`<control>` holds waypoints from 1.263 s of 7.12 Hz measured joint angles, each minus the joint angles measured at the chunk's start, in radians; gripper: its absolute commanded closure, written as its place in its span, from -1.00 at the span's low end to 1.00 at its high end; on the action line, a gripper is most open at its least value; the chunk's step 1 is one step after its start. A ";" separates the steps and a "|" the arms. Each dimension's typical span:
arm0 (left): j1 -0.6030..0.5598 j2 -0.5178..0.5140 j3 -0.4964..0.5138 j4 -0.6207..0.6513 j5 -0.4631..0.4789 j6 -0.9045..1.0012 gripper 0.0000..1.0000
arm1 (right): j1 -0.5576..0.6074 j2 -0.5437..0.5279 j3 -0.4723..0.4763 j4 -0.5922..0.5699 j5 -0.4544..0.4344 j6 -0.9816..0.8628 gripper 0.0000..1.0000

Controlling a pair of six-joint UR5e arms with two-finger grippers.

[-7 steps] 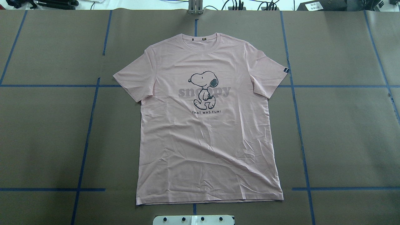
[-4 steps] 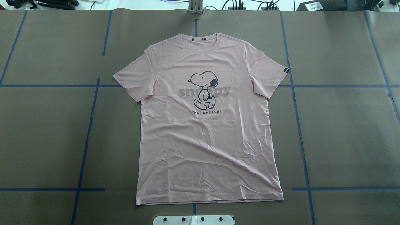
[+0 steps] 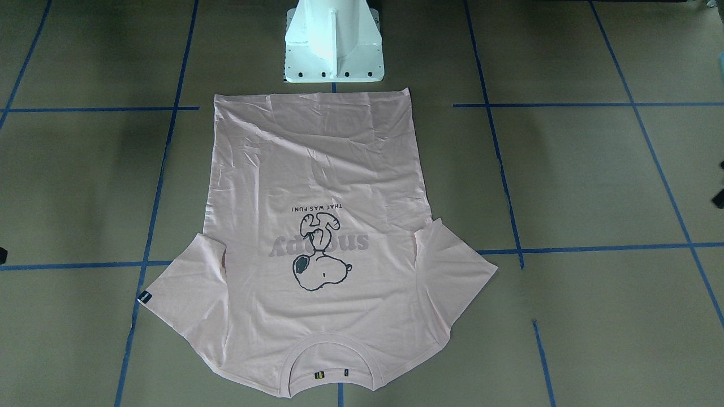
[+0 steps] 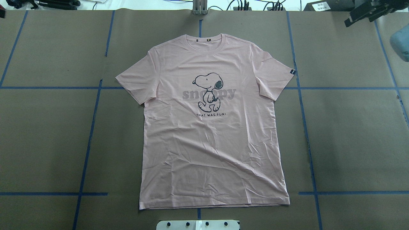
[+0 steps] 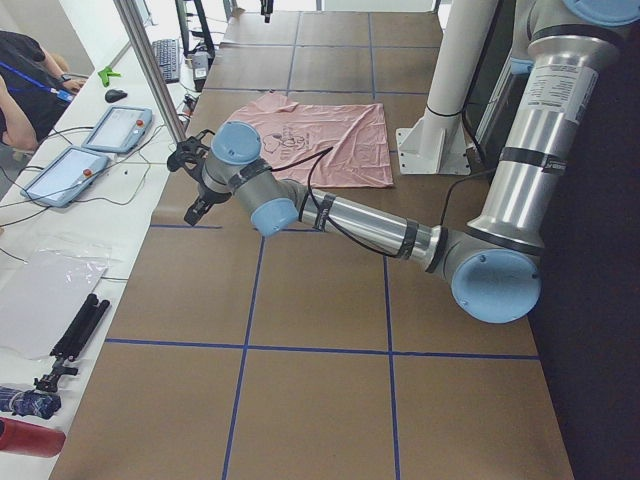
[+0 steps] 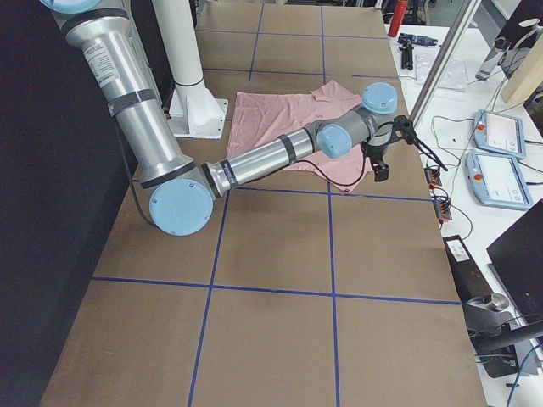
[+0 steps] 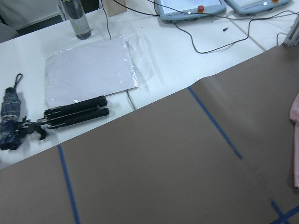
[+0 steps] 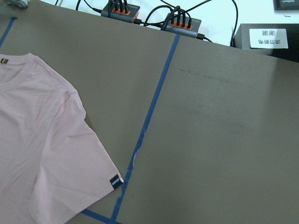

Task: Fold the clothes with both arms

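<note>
The pale pink T-shirt (image 4: 211,137) lies flat and face up in the middle of the table, collar at the far edge and hem toward my base; the dog print (image 4: 207,92) shows. It also shows in the front view (image 3: 317,169). My left gripper (image 5: 195,185) hangs above the table's far left edge, off the left sleeve. My right gripper (image 6: 379,165) hangs past the right sleeve (image 8: 70,154) and shows as black parts in the overhead view (image 4: 361,14). Neither touches the shirt. Both are open.
The white pedestal base (image 3: 334,39) stands just behind the hem. Blue tape lines (image 4: 86,153) cross the brown table cover. Beyond the far edge are a folded tripod (image 7: 74,112), teach pendants (image 5: 115,125) and power strips (image 8: 121,9). An operator (image 5: 25,70) sits there.
The right gripper and a light blue joint cap have come into the overhead view at the top right. The shirt has not moved.
</note>
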State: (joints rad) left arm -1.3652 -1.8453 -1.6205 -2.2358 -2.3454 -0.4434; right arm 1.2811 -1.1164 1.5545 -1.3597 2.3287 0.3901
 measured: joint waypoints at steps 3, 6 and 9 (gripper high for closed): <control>0.194 -0.039 0.004 -0.013 0.187 -0.233 -1.00 | -0.188 0.063 -0.083 0.169 -0.207 0.366 -0.48; 0.255 -0.069 0.018 -0.014 0.242 -0.259 -1.00 | -0.356 0.047 -0.259 0.421 -0.436 0.558 -0.32; 0.260 -0.070 0.017 -0.015 0.244 -0.259 -1.00 | -0.404 0.005 -0.284 0.496 -0.474 0.580 -0.24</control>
State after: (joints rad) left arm -1.1049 -1.9156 -1.6038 -2.2503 -2.1012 -0.7026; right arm 0.8771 -1.1112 1.2703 -0.8640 1.8542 0.9703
